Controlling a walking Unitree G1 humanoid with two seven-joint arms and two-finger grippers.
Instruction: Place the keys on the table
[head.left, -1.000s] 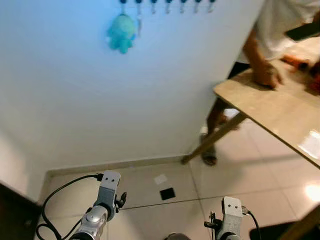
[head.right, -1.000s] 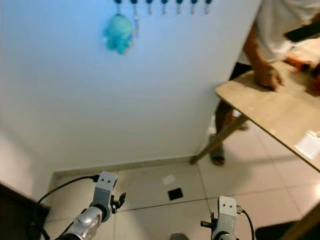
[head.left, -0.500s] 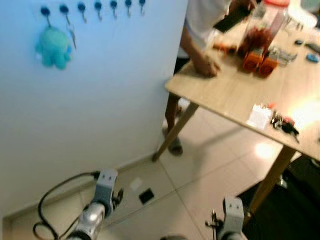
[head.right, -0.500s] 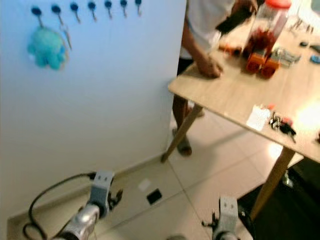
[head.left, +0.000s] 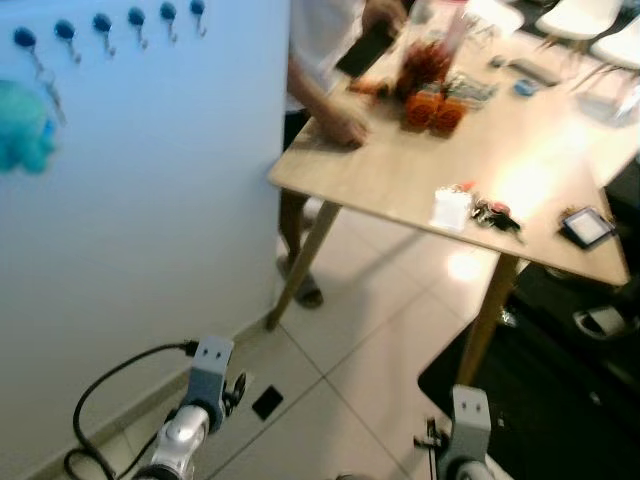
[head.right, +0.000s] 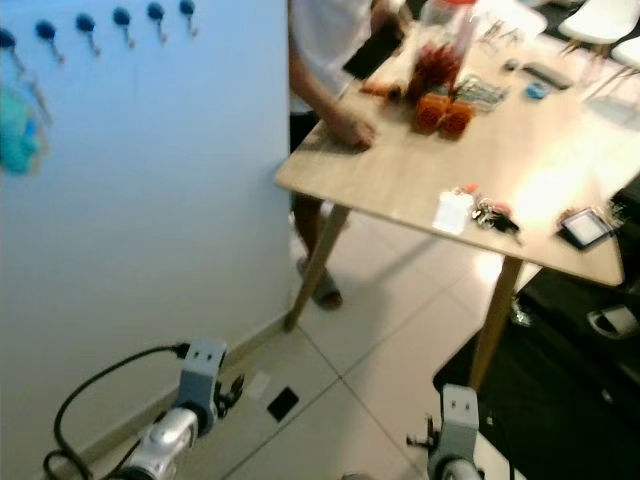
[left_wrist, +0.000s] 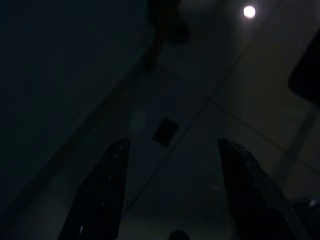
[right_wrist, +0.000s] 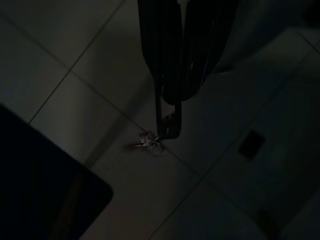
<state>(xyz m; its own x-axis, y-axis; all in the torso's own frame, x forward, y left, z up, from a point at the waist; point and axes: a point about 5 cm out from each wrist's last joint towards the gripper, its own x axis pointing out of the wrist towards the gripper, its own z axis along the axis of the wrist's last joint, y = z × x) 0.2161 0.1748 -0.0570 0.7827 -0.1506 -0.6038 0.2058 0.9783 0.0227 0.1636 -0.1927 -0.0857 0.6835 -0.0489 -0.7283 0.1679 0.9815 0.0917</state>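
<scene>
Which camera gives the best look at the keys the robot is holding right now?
The right wrist view: the keys dangle from the right gripper, whose fingers are shut on them, above the floor tiles. The eye views catch just that arm's wrist, and the left wrist view looks at dark floor.

You have a blue wall on your left, with a row of hooks near its top and a teal plush just under them. A person stands past the wall's edge. A black square lies on the floor near the wall's foot, and a dark rug well away from it.
</scene>
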